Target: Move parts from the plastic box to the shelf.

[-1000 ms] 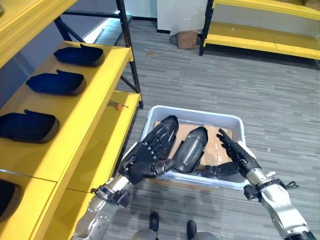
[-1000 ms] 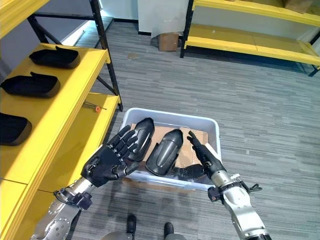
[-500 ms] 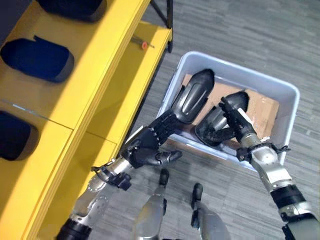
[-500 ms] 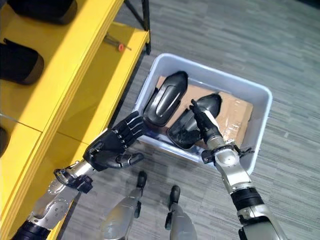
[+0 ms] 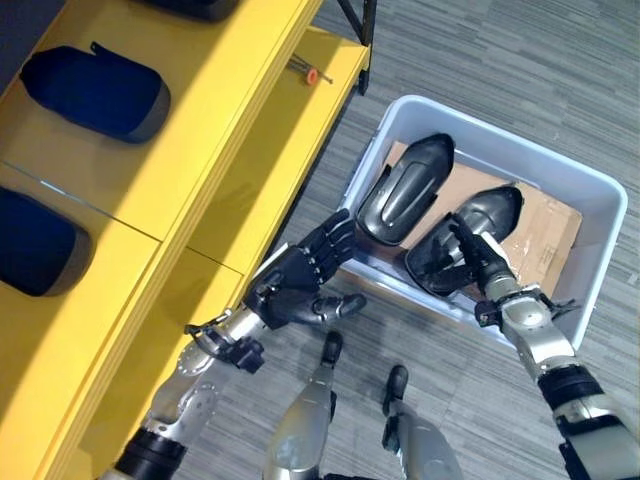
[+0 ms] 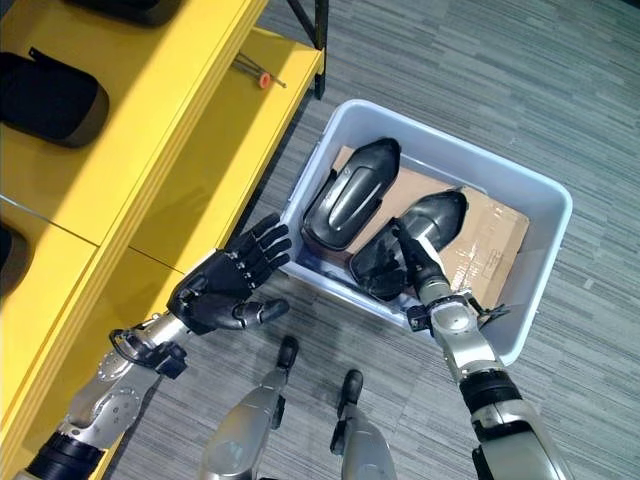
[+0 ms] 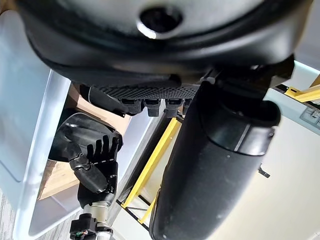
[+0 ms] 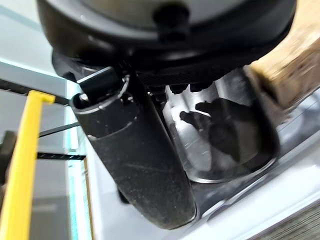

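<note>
A pale grey rectangular plastic box (image 5: 600, 210) sits on the grey carpeted floor (image 5: 520, 70) at the centre right of the head views, its near left corner close to the edge of the yellow metal shelf (image 5: 200, 170) that fills the left side. Inside the box, on a brown cardboard sheet (image 5: 545, 235), lie two glossy black curved plastic parts: one (image 5: 405, 190) leans along the box's left wall, the other (image 5: 480, 225) lies just right of it. The right hand (image 6: 420, 258) reaches in over the near rim with straight fingers held just above the second part; whether the thumb closes under it cannot be told. The left hand (image 6: 228, 285) hovers outside the box by its near left corner, palm facing inward, fingers spread and holding nothing, in the narrow gap between box and shelf. Open carpet lies beyond the box at upper right. Dark blue padded parts (image 5: 95, 90) rest on the upper shelf level, partly cut off at the left edge. A small red-tipped tool (image 5: 305, 72) lies on the lower level.
</note>
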Controlling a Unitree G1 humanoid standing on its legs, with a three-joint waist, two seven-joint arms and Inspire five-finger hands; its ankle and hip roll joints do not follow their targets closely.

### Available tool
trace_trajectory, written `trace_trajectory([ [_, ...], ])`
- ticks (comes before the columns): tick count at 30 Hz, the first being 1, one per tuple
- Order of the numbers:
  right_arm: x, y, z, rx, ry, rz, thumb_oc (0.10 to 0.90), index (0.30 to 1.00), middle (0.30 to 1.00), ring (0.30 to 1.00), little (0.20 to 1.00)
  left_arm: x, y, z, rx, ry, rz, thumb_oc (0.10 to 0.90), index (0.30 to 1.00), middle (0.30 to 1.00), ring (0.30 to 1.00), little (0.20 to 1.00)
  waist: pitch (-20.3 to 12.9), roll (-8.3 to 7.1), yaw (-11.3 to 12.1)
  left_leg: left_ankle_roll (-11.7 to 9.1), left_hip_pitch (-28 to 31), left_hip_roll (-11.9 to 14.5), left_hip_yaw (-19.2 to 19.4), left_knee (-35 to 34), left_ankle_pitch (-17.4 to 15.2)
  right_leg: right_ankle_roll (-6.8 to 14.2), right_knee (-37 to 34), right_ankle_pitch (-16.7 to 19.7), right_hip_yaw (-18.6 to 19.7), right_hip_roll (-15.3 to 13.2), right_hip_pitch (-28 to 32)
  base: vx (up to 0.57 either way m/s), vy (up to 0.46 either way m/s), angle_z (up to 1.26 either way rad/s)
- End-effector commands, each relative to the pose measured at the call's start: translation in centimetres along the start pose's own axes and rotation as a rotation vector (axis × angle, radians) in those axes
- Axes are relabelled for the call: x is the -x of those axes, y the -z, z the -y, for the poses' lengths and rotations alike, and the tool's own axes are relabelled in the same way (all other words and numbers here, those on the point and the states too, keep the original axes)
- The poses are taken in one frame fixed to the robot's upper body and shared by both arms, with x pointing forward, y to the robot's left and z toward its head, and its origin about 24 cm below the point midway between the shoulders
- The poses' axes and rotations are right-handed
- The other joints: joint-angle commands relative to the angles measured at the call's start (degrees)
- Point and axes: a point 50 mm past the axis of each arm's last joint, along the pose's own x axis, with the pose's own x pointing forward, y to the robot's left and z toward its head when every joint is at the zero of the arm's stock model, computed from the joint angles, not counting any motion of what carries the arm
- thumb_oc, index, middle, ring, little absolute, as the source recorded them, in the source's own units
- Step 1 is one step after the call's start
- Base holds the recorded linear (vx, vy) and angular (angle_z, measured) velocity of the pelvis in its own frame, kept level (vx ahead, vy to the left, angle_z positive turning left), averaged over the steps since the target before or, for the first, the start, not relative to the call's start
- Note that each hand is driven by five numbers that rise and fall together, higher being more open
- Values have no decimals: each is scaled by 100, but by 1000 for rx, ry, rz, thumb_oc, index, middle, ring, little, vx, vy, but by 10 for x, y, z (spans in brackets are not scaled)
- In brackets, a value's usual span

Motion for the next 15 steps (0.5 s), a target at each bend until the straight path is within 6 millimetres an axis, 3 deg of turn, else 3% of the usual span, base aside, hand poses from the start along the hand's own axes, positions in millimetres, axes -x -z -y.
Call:
trace_trajectory([
  [1, -10, -50, 23, 20, 92, 180, 900, 1000, 1000, 1000, 1000, -12, -26, 19, -17, 130, 181, 900, 1000, 1000, 1000, 1000, -115, 49, 11, 130, -282, -159, 237, 315, -471, -163, 1200, -648, -2, -2, -293, 0, 0, 0],
  [4, -15, -52, 34, 8, 199, 161, 900, 1000, 1000, 1000, 1000, -15, -26, 21, -11, 150, 170, 900, 1000, 1000, 1000, 1000, 25, 134, 36, 147, -439, -184, 258, 392, -456, -188, 1434, -711, 3, 21, -520, 1, -5, 1],
  [15, -23, -74, 54, 20, 276, 187, 900, 1000, 1000, 1000, 1000, -23, -22, 33, 23, 203, 152, 900, 1000, 1000, 1000, 1000, 47, 420, 17, 182, -1289, -239, 381, 573, -319, -271, 2207, -865, 52, 81, -1708, 2, 20, -2],
])
